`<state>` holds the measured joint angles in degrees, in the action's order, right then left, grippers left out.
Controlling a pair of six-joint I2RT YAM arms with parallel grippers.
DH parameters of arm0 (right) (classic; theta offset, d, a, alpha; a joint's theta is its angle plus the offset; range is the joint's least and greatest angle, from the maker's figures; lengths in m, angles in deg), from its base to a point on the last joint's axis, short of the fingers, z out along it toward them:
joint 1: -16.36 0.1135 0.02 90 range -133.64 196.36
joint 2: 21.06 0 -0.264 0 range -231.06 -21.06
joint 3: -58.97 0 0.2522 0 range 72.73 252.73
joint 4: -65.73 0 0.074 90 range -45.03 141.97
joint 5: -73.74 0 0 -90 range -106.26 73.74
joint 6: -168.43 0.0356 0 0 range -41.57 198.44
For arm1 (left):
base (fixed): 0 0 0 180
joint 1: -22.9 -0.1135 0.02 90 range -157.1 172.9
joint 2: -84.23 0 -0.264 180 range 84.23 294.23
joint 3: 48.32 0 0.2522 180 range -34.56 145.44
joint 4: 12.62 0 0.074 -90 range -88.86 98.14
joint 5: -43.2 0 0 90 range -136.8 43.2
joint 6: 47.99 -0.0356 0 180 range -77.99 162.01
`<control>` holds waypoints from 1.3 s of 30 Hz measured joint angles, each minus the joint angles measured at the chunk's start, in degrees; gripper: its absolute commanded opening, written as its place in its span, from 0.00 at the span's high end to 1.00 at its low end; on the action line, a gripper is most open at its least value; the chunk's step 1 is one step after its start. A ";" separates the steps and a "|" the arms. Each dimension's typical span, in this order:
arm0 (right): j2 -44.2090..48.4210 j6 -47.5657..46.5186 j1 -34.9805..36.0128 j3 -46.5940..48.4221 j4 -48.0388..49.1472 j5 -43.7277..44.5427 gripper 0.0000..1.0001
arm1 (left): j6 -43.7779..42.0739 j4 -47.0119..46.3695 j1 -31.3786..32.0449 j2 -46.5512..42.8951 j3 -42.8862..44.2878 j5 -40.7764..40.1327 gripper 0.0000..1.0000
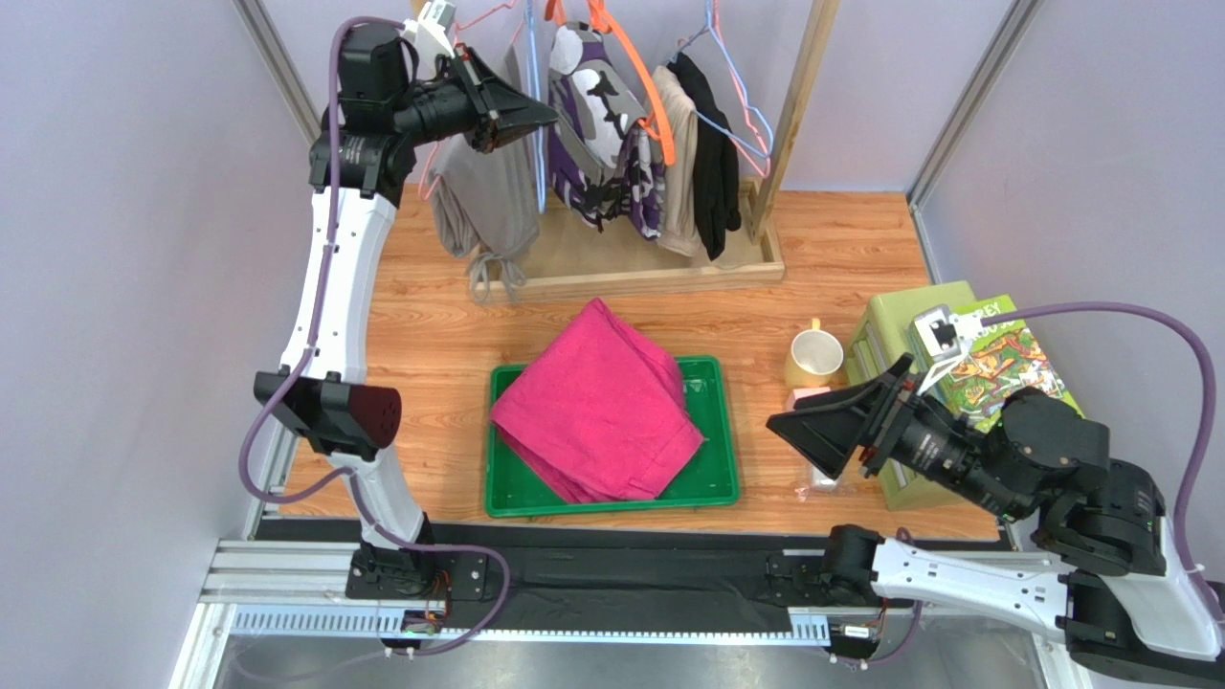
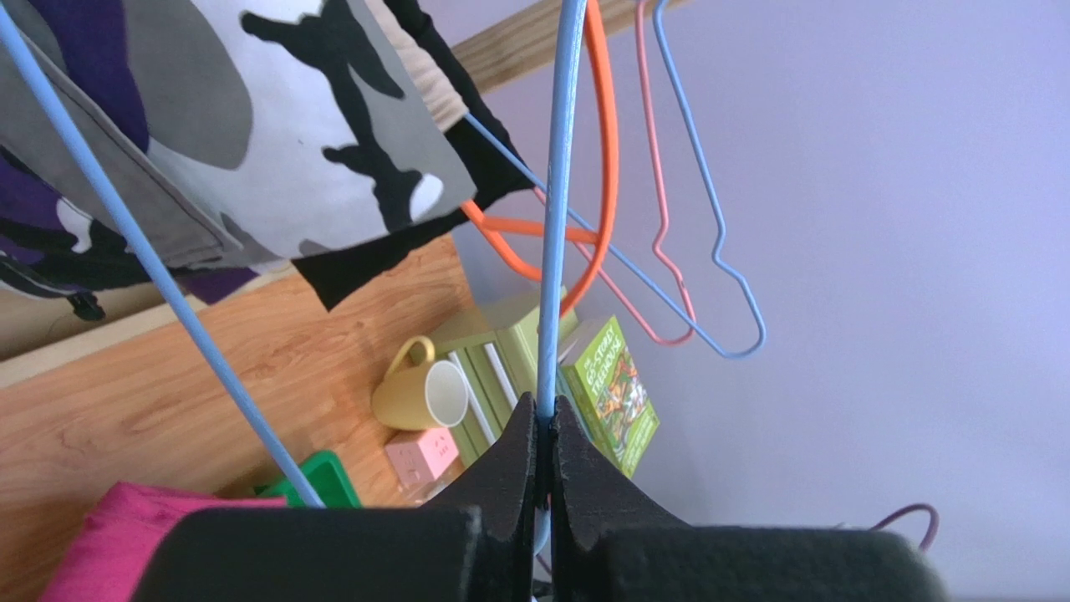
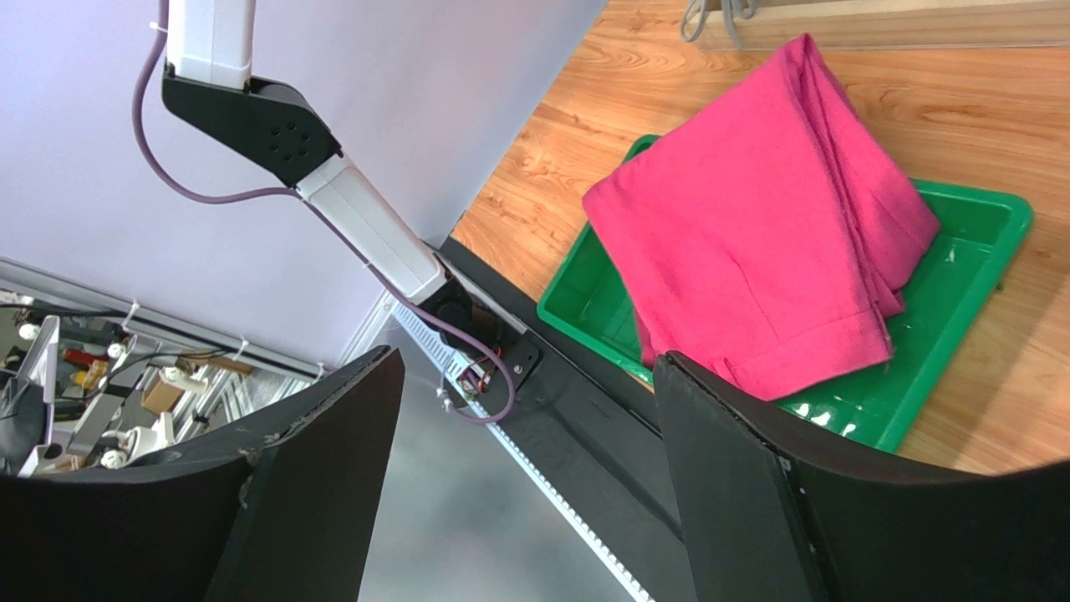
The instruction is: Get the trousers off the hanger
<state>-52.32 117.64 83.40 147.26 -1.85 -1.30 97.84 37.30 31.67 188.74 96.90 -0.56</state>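
The magenta-pink trousers (image 1: 604, 402) lie folded on the green tray (image 1: 719, 488), off any hanger. They also show in the right wrist view (image 3: 754, 238) and at the bottom left of the left wrist view (image 2: 113, 539). My left gripper (image 1: 547, 112) is raised at the clothes rack and shut on the bare light-blue wire hanger (image 2: 553, 251). The wire is pinched between its fingertips (image 2: 548, 408). My right gripper (image 1: 813, 438) is open and empty just right of the tray, fingers spread wide (image 3: 528, 464).
The wooden rack at the back holds grey trousers (image 1: 482, 187), a purple-white patterned garment (image 1: 611, 144), an orange hanger (image 1: 640, 72), dark clothes (image 1: 719, 144) and further wire hangers (image 2: 703, 188). A yellow mug (image 1: 815, 352), a green box (image 1: 899, 323) and a book (image 1: 1014, 359) stand right of the tray.
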 measured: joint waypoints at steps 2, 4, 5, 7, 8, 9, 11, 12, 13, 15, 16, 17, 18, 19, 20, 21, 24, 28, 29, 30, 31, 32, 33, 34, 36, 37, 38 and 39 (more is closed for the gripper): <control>1.18 0.02 0.00 0.00 -0.87 0.76 0.22 | 1.70 -1.55 -0.61 1.46 0.26 -0.09 1.00; 2.05 0.02 0.00 0.00 -1.66 1.42 0.22 | 3.17 -2.95 -1.16 2.36 0.55 -0.24 1.00; 2.27 0.02 0.00 0.00 -2.01 1.60 0.22 | 3.80 -3.61 -1.38 2.56 0.61 -0.31 1.00; 2.56 0.02 0.00 0.00 -2.80 1.92 0.23 | 5.62 -5.55 -1.77 3.15 1.20 -0.28 1.00; 2.56 0.04 0.00 0.00 -3.08 1.99 0.23 | 6.34 -6.45 -1.92 3.67 2.19 -0.26 1.00; 2.56 0.09 0.00 -0.02 -3.26 2.03 0.23 | 7.19 -7.48 -2.08 4.59 3.76 -0.15 1.00; 2.60 0.17 0.00 -0.26 -3.32 2.05 0.23 | 8.55 -9.29 -2.27 6.14 6.47 -0.13 1.00; 2.60 0.22 0.00 -0.48 -3.30 2.03 0.23 | 9.42 -10.43 -2.38 6.82 7.56 -0.15 1.00; 2.60 0.28 0.00 -0.72 -3.28 2.03 0.23 | 10.03 -11.21 -2.40 7.13 7.96 -0.20 1.00; 2.60 0.42 0.00 -1.22 -3.19 2.01 0.23 | 14.45 -10.86 -2.45 7.21 8.00 0.33 1.00; 2.60 0.44 0.00 -1.49 -3.10 1.97 0.23 | 16.04 -10.56 -2.45 7.21 7.96 0.46 1.00; 2.62 0.50 0.00 -1.64 -3.06 1.95 0.23 | 17.55 -10.51 -2.45 7.21 7.65 0.39 1.00; 2.62 0.61 0.00 -1.86 -2.91 1.95 0.23 | 18.97 -10.47 -2.45 7.15 7.04 0.42 1.00; 2.60 0.63 0.00 -1.97 -2.86 1.92 0.23 | 20.15 -10.43 -2.43 7.15 6.45 0.42 1.00; 2.60 0.68 0.00 -2.14 -2.71 1.90 0.24 | 20.96 -10.40 -2.43 7.15 6.03 0.37 1.00; 2.60 0.83 0.00 -2.25 -2.62 1.86 0.24 | 21.94 -10.10 -2.45 7.19 5.64 0.37 1.00; 2.60 1.03 0.00 -2.54 -2.40 1.70 0.24 | 24.22 -9.27 -2.45 7.67 5.53 0.33 1.00; 2.60 1.31 0.00 -2.64 -1.53 1.27 0.24 | 25.33 -8.04 -2.45 7.85 5.53 0.28 1.00; 2.60 1.42 0.00 -2.80 -1.20 1.16 0.24 | 25.24 -7.69 -2.43 7.85 5.53 0.20 1.00; 2.60 1.49 0.00 -2.97 -0.96 1.01 0.24 | 25.03 -7.50 -2.43 7.80 5.33 0.15 1.00; 2.58 1.51 0.00 -3.21 -0.70 0.98 0.24 | 24.79 -7.37 -2.45 7.63 4.81 0.04 1.00; 2.58 1.53 0.00 -3.39 -0.55 0.96 0.24 | 24.57 -7.19 -2.45 7.41 4.04 -0.02 1.00; 2.54 1.60 0.00 -3.61 -0.48 0.96 0.24 | 24.22 -7.19 -2.45 7.13 3.10 -0.02 1.00; 2.47 1.68 0.00 -3.76 -0.33 0.92 0.24 | 23.63 -7.15 -2.45 6.78 1.95 -0.02 1.00; 2.25 1.79 0.00 -4.02 -0.11 0.90 0.24 | 22.49 -7.28 -2.43 6.25 0.22 0.00 1.00; 2.10 1.92 0.00 -4.13 -0.02 0.87 0.24 | 21.84 -7.45 -2.45 5.90 -0.63 0.00 1.00; 1.92 1.95 0.00 -4.24 0.11 0.87 0.24 | 21.31 -7.63 -2.45 5.64 -1.18 0.00 0.97; 1.81 1.97 0.00 -4.37 0.24 0.85 0.24 | 20.85 -7.74 -2.45 5.40 -1.51 0.00 0.93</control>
<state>-50.51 119.60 83.40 142.88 -1.61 -0.45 118.70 29.56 29.23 194.14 95.39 -0.56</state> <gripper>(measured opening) 0.759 0.009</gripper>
